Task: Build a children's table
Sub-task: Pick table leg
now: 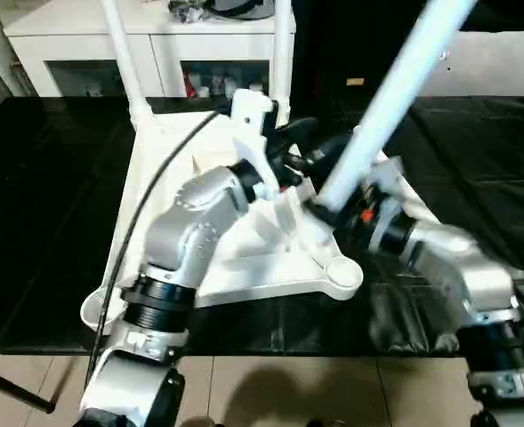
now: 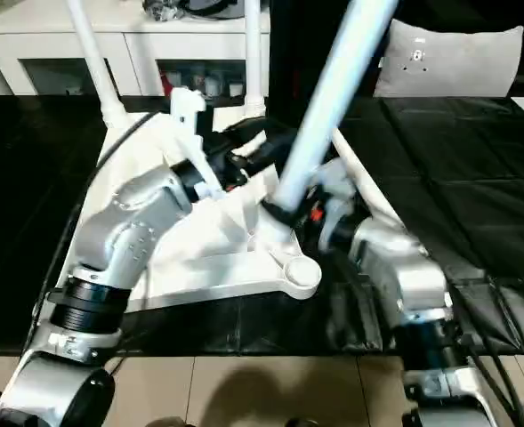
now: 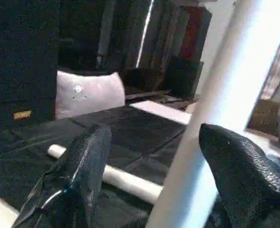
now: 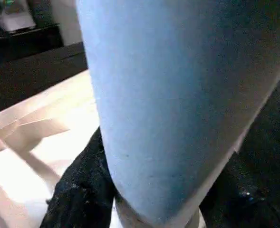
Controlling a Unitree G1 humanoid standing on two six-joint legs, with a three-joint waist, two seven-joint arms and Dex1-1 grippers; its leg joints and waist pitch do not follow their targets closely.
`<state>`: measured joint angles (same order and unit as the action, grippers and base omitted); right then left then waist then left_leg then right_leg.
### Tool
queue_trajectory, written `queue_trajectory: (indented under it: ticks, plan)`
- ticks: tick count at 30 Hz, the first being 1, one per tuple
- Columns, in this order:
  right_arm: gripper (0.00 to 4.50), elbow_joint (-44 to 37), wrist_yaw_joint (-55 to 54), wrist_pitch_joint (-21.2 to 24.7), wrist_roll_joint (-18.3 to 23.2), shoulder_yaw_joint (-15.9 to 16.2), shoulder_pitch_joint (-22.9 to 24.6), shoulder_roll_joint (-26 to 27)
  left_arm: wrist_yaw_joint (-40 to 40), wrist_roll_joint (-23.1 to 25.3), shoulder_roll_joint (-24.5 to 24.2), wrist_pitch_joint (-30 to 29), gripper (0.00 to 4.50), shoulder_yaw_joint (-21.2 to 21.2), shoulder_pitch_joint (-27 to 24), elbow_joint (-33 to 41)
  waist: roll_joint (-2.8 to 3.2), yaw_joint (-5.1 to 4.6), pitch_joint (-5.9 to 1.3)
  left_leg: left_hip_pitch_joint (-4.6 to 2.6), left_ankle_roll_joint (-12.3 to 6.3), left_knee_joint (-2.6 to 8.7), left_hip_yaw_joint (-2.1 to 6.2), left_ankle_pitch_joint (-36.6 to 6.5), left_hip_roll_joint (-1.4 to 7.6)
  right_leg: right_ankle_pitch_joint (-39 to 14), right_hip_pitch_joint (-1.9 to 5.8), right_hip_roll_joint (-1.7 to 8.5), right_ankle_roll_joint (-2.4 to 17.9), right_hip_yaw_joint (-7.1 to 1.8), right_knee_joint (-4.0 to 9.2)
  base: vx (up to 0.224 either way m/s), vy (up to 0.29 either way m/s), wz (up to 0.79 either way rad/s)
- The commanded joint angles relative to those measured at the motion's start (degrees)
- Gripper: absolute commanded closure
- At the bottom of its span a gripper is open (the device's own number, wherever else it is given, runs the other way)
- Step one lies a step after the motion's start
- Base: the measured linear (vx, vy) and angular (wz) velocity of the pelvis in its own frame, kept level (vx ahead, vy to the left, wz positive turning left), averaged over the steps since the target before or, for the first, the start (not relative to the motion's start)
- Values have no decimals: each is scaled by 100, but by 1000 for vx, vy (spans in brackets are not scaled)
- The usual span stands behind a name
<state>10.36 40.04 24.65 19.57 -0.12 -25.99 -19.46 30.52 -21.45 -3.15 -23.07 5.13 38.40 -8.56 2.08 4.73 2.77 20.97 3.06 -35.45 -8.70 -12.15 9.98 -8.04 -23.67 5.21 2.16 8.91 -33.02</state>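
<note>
The white table top lies upside down on the black mat, ribs up. Two white legs stand upright in its far corner sockets. My right gripper is shut on the thick lower end of a third leg, which tilts up and to the right above the top's right side. Black fingers press its sides. My left gripper is open over the middle of the top, with the tilted leg running beyond its fingertips. A fourth leg lies on the mat.
The near right corner socket and the near left one stand empty. A white cabinet runs along the back. A grey pillow leans at the far right. Tiled floor shows below the mat's near edge.
</note>
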Motion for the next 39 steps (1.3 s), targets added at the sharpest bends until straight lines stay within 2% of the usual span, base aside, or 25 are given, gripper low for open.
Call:
queue_trajectory:
  ticks: [1, 4, 5, 6, 9, 10, 12, 13, 15, 17, 19, 22, 25, 28, 29, 32, 36, 39]
  plan:
    - [261, -116, -370, -183, -60, -237, 120, 86, 63, 324, -309, 69, 102, 95, -200, -74, -152, 6, -421, 27, -415, 375, 39, -485, 228, -2532, 410, 374, -17, -303, 506, 0, 0, 0]
    - [261, -124, -728, -92, -138, -335, 182, 149, 177, 530, -530, 103, 102, 268, -342, -49, -126, -32, -439, 17, -371, 381, 54, -400, 242, -2342, 394, 364, 21, -310, 470, 0, 0, 0]
    - [261, -156, -856, 98, -211, -316, 250, 111, 286, 613, -668, 92, 102, 381, -456, -6, -100, -26, -448, 23, -373, 379, 67, -325, 254, -2172, 400, 369, 104, -321, 439, 0, 0, 0]
    - [261, -189, -1075, 321, -258, -376, 346, 115, 481, 724, -870, 110, 102, 553, -634, 54, -105, -40, -441, 19, -408, 383, 64, -304, 266, -2062, 391, 362, 179, -335, 434, 0, 0, 0]
    - [261, -258, -1397, 488, -242, -572, 441, 187, 705, 873, -1090, 167, 102, 788, -835, 89, -78, -10, -447, 8, -402, 389, 52, -327, 269, -1982, 391, 389, 284, -363, 421, 0, 0, 0]
    - [261, -371, -1633, 568, -185, -736, 552, 260, 924, 1038, -1297, 275, 102, 1046, -1043, 111, -59, -15, -437, 14, -389, 396, 57, -348, 275, -1974, 388, 384, 308, -357, 404, 0, 0, 0]
    - [261, -450, -1730, 537, -211, -751, 633, 260, 1060, 1120, -1394, 338, 102, 1185, -1177, 128, -56, -8, -427, -21, -301, 414, 51, -519, 282, -2119, 372, 391, 266, -363, 438, 0, 0, 0]
    - [261, -458, -1735, 531, -216, -748, 643, 257, 1075, 1127, -1402, 343, 102, 1200, -1193, 131, -63, -14, -419, -4, -286, 424, 56, -538, 279, -2135, 386, 391, 250, -361, 443, 0, 0, 0]
    - [261, -484, -1769, 403, -331, -698, 696, 210, 1137, 1178, -1426, 373, 102, 1257, -1291, 136, -42, -32, -407, -19, -228, 425, 42, -721, 268, -2284, 377, 389, 233, -352, 478, 0, 0, 0]
    - [261, -489, -1830, 327, -416, -672, 722, 191, 1132, 1195, -1417, 383, 102, 1269, -1307, 105, -59, -37, -390, -14, -201, 427, 37, -840, 245, -2498, 384, 394, 164, -339, 513, 0, 0, 0]
    - [261, -583, -1959, 404, -379, -755, 749, 267, 1172, 1233, -1445, 410, 102, 1325, -1330, 95, -64, -54, -379, -35, -182, 429, 37, -925, 233, -2729, 374, 388, 59, -323, 550, 0, 0, 0]
    - [261, -690, -2146, 473, -354, -862, 783, 357, 1188, 1261, -1468, 448, 102, 1362, -1348, 86, -72, -99, -385, -13, -181, 427, 50, -893, 225, -2767, 379, 377, -46, -310, 559, 0, 0, 0]
    - [261, -733, -2038, 482, -36, -1006, 795, 471, 1203, 1261, -1457, 444, 102, 1333, -1366, 165, -67, -149, -391, -9, -229, 423, 57, -921, 229, -2699, 379, 383, 7, -308, 550, 0, 0, 0]
    - [261, -736, -2034, 308, -121, -976, 840, 466, 1218, 1248, -1447, 434, 102, 1307, -1359, 199, -72, -172, -393, 7, -256, 421, 60, -859, 235, -2614, 385, 382, 56, -311, 538, 0, 0, 0]
    - [261, -713, -2064, 144, -277, -896, 877, 428, 1236, 1245, -1449, 435, 102, 1305, -1353, 195, -86, -179, -396, 12, -264, 418, 56, -825, 233, -2575, 388, 385, 73, -316, 530, 0, 0, 0]
    - [261, -743, -2129, 229, -382, -811, 925, 395, 1284, 1260, -1458, 448, 102, 1313, -1350, 192, -77, -182, -389, 13, -269, 417, 52, -792, 226, -2605, 386, 381, 85, -318, 529, 0, 0, 0]
    - [261, -710, -2185, -194, -449, -870, 846, 430, 1345, 1264, -1493, 433, 102, 1335, -1375, 231, -72, -188, -390, 3, -261, 417, 50, -847, 229, -2642, 378, 387, 74, -317, 539, 0, 0, 0]
    - [261, -820, -2181, -224, -327, -1025, 699, 397, 1458, 1243, -1518, 421, 102, 1363, -1371, 238, -55, -197, -381, 4, -266, 418, 52, -915, 215, -2759, 379, 377, 19, -301, 563, 0, 0, 0]
